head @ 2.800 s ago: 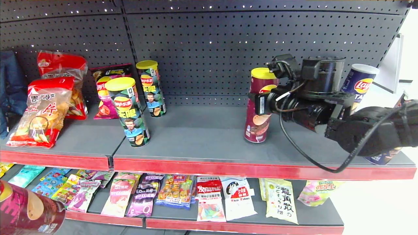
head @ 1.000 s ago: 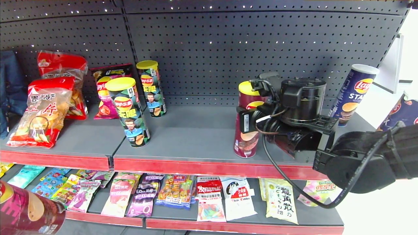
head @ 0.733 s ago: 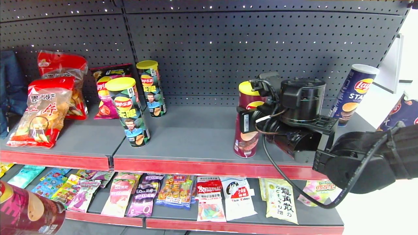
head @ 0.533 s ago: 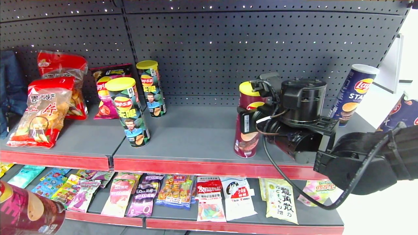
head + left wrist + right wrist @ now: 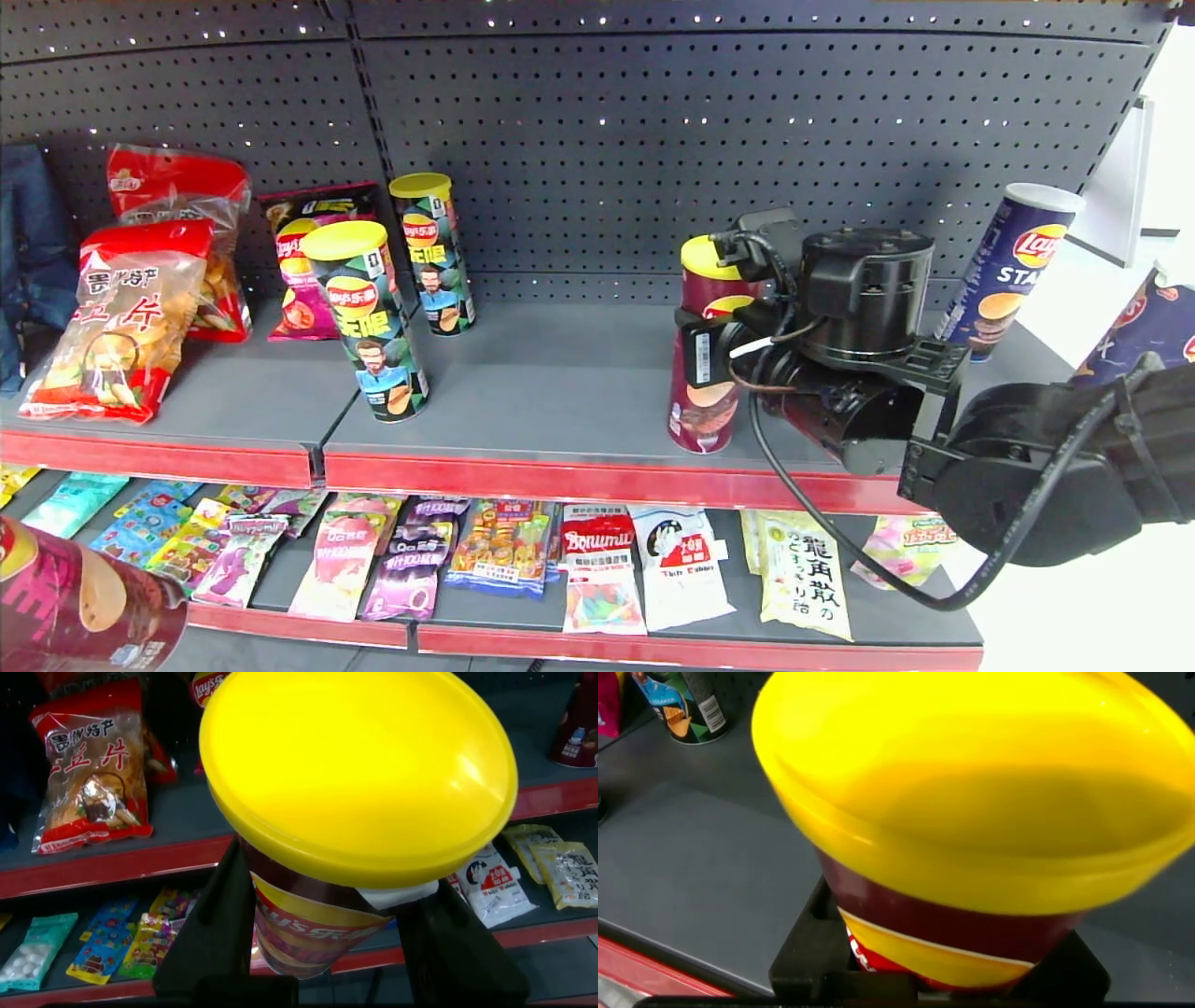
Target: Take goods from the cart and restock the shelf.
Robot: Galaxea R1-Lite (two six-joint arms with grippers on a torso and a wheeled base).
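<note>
A maroon chips can (image 5: 702, 411) with a yellow lid stands upright on the upper shelf (image 5: 560, 392), close to its red front edge. My right gripper (image 5: 717, 351) is shut on this can at mid height, coming in from the right. In the right wrist view the can (image 5: 971, 812) sits between the black fingers (image 5: 811, 947). A second maroon can (image 5: 75, 607) is low at the left, below shelf level. My left gripper (image 5: 327, 947) is shut on that can (image 5: 355, 775), whose yellow lid faces the wrist camera.
Two green cans (image 5: 369, 317) (image 5: 432, 252) stand left of centre, with snack bags (image 5: 131, 317) further left. A blue can (image 5: 1013, 266) stands at the back right, another (image 5: 1153, 327) at the right edge. Bare shelf lies between the green cans and the maroon can. Sachets (image 5: 597, 569) fill the lower shelf.
Since 2.8 s ago my right gripper has brought the maroon can down, left and forward to the shelf's front. Over the last second it has barely moved. The left can stays put.
</note>
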